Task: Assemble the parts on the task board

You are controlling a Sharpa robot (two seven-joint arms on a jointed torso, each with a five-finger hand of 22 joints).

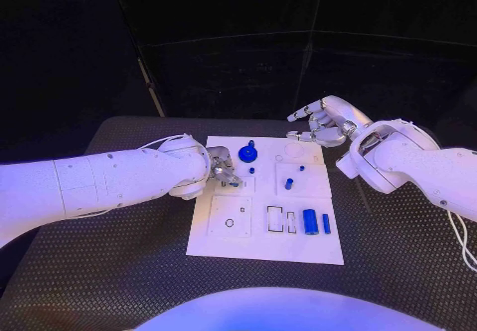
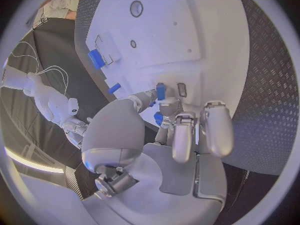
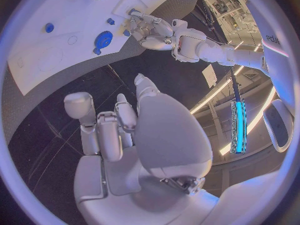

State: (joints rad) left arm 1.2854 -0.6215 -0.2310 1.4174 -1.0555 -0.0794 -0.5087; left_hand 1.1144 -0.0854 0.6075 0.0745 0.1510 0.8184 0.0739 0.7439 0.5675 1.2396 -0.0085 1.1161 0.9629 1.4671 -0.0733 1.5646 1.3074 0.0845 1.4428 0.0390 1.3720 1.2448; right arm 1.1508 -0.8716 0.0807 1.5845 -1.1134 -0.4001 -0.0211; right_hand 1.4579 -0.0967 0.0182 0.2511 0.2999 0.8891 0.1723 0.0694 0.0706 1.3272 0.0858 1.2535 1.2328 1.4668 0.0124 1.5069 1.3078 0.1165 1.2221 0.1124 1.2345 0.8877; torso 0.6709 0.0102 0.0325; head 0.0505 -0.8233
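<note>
On task board, seven blue parts, left hand pinching one

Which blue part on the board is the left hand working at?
The small blue piece at the left hand fingertips, at the board's left side. The big cylinder lies apart, nearer the robot.

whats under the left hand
The left hand pinches a small blue part over the white board. The board spot beneath is covered by its fingers.

Left hand sat over board at nine o'clock, blocking that side; stood open at six; right hand hung off one o'clock corner.
</note>
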